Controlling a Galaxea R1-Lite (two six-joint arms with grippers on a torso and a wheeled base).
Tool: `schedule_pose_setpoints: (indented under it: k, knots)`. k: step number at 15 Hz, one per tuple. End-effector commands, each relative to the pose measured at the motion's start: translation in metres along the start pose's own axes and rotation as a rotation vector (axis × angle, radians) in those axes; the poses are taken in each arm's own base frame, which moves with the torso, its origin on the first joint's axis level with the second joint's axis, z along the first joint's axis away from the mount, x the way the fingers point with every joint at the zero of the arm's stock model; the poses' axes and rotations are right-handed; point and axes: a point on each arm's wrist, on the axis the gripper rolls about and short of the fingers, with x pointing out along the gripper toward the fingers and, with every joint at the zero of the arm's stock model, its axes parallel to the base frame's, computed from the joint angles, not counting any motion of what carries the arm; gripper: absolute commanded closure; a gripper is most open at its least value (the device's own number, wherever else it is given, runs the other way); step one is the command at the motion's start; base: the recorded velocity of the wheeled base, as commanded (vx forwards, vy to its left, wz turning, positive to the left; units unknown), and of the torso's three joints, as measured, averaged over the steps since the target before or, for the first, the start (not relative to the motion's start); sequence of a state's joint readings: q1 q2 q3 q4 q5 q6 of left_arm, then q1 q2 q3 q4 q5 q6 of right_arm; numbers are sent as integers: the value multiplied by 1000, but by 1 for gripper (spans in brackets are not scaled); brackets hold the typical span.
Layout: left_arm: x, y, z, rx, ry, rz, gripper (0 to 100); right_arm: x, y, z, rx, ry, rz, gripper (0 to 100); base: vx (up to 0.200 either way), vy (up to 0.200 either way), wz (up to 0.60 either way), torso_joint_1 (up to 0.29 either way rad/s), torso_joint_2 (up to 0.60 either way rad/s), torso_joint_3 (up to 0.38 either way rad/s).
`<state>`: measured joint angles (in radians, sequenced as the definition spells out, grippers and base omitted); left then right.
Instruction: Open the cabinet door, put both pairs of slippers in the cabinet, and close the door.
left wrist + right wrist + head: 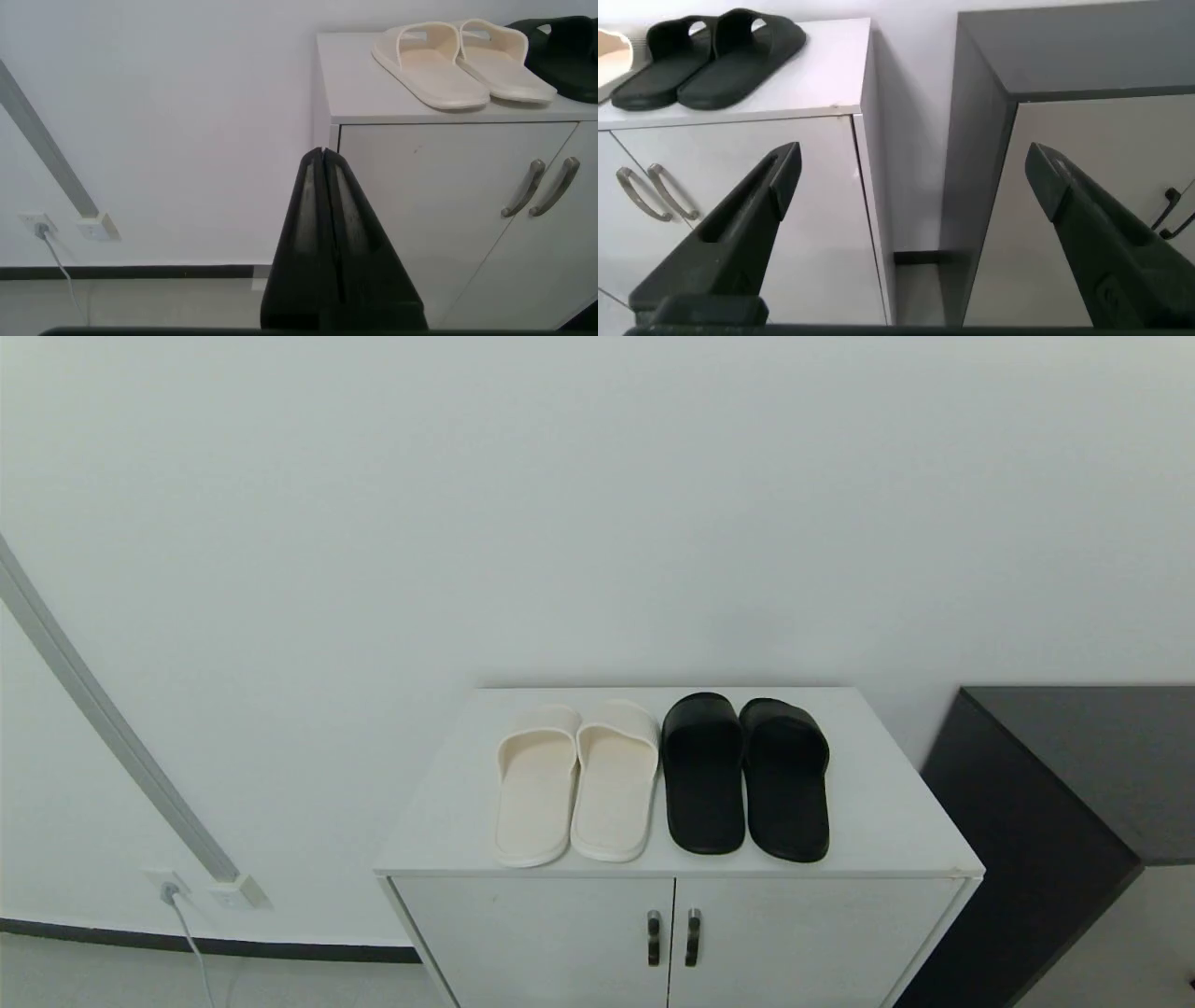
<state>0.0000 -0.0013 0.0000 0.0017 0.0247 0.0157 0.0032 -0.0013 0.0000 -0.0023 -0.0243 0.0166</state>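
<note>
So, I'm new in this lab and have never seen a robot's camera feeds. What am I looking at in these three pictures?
This is a two-armed robot facing a white cabinet. The big picture is from a camera on its head. The other two are from cameras on its wrists. The dark wedge in the left wrist view is the left gripper, fingers shut. The two dark prongs in the right wrist view are the right gripper, open. Neither holds anything. On the cabinet top lie cream slippers and black slippers, side by side. Both doors are closed.
</note>
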Motion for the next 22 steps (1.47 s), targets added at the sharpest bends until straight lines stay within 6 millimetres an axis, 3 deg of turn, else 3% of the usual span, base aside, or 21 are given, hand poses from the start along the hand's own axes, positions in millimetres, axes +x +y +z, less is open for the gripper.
schedule_pose_setpoints:
  k: [1,2,3,6,8,10,12,13,18,22]
  knots:
    - [0,0,0,3,1,1,100,-4,0,17,13,-70,3,0,0,0,0,0,0,0]
    - [0,0,0,3,1,1,100,-12,0,71,79,-146,37,0,0,0,0,0,0,0]
    - [0,0,0,3,1,1,100,-11,-1,93,116,-88,72,0,0,0,0,0,0,0]
    - [0,0,0,-2,1,3,100,31,5,82,17,265,176,0,0,0,0,0,0,0]
    - [0,0,0,-2,1,3,100,67,12,84,15,326,235,0,0,0,0,0,0,0]
    - [0,0,0,-2,1,3,100,90,20,86,39,358,294,0,0,0,0,0,0,0]
    - [0,0,0,0,1,3,100,117,43,91,77,391,361,0,0,0,0,0,0,0]
    - [0,0,0,0,1,3,100,122,49,92,74,392,365,0,0,0,0,0,0,0]
    - [0,0,0,3,3,0,100,153,125,114,96,407,424,0,0,0,0,0,0,0]
    - [0,0,0,3,3,-2,100,185,174,111,85,444,375,0,0,0,0,0,0,0]
